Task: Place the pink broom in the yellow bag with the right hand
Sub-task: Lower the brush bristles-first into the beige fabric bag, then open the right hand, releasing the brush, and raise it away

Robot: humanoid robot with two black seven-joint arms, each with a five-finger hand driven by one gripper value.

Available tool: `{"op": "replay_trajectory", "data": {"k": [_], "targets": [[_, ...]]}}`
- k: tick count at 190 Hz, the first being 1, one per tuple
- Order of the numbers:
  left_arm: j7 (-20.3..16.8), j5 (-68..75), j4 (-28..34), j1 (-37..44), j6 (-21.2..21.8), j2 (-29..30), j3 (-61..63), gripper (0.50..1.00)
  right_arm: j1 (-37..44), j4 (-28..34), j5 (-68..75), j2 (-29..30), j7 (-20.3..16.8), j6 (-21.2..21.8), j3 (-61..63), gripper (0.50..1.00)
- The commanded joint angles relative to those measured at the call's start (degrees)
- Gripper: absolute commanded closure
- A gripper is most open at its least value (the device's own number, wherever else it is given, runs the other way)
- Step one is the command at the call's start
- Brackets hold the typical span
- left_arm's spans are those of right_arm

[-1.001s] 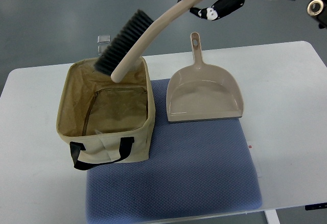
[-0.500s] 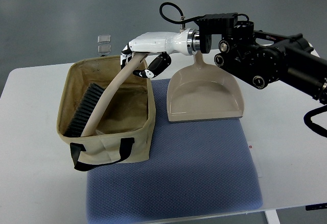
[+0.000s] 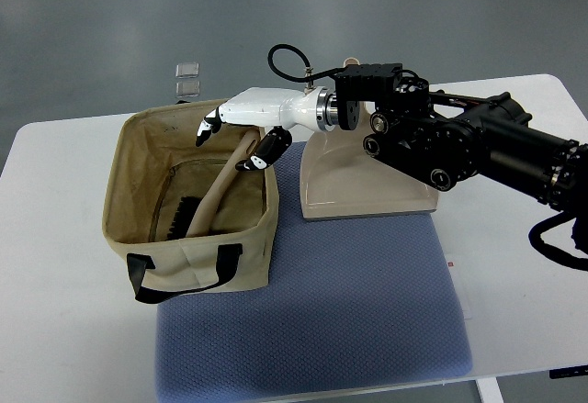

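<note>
Broom in the bag, right hand spread above its handle.

The pink broom lies inside the yellow bag, bristles low at the left, handle slanting up-right toward the right hand, whose fingers splay open, apparently gripping nothing. The bag sits partly on a blue mat on the white table, beside a dustpan.

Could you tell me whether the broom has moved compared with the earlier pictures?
Yes. The beige-handled, dark-bristled broom has dropped from above the tan fabric bag's rim to inside it.
</note>
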Motion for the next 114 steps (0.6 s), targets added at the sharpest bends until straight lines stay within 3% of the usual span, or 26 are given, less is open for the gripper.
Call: {"op": "replay_trajectory", "data": {"k": [1,31,64,89,114], "targets": [[0.00,0.00,0.00,-0.01,0.01,0.00,0.00,0.500,0.18,0.00,0.33,-0.27,0.09,0.03,0.47,0.718],[0.00,0.00,0.00,-0.01,0.01,0.00,0.00,0.500,0.53,0.00,1.48,-1.67,0.53,-0.06,1.62,0.685],[0.00,0.00,0.00,-0.01,0.01,0.00,0.00,0.500,-0.79,0.00,7.54,-6.07,0.70,0.64,10.84,0.644],[0.00,0.00,0.00,-0.01,0.01,0.00,0.00,0.500,-7.03,0.00,17.73,-11.16,0.88,0.55,17.17,0.642],[0.00,0.00,0.00,-0.01,-0.08,0.00,0.00,0.500,-12.56,-0.08,26.43,-12.13,0.88,0.03,22.79,0.640]]}}
